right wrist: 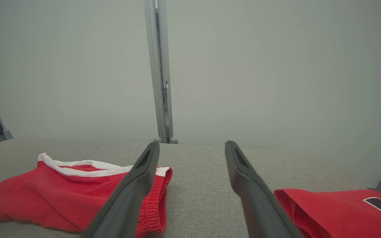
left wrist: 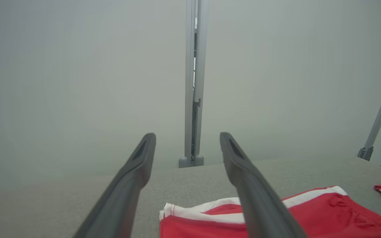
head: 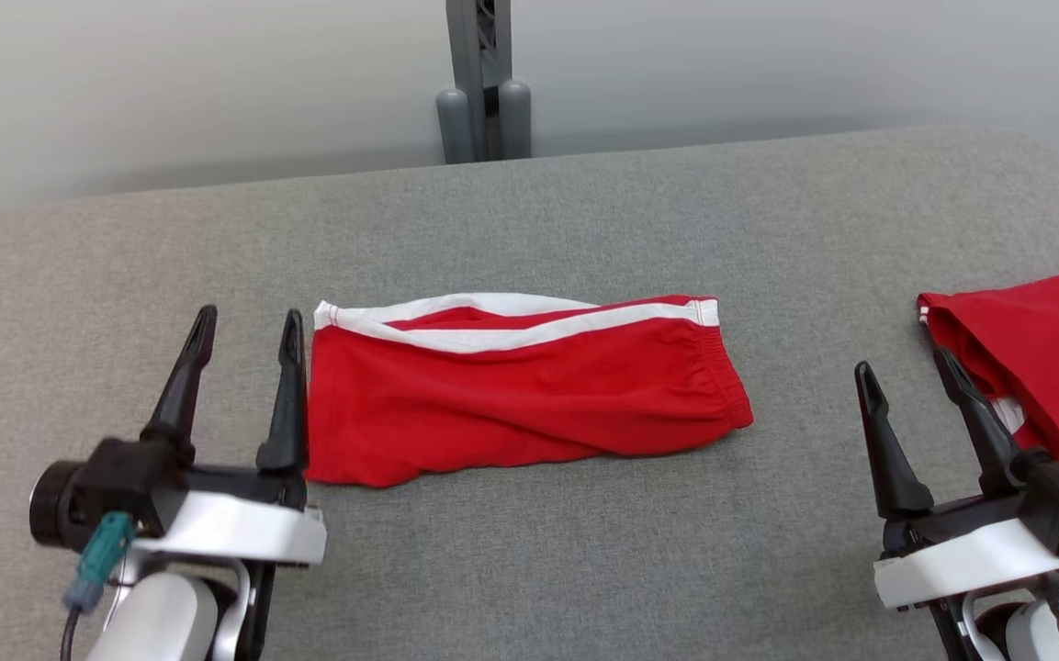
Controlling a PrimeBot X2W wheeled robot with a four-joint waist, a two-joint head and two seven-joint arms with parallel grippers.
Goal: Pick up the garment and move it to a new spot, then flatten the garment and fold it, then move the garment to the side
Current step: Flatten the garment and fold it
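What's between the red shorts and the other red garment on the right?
Bare grey surface separates the shorts from the other garment; the right wrist view shows it.

It looks like a robot test lab. A grey cloth-covered table stands before a plain pale wall, with a metal post behind it.

I see a grey woven-fabric table beneath my left gripper. Well beyond its fingertips and a little to their right, a grey metal upright post stands at the table's far edge against a plain pale wall, softly and evenly lit.
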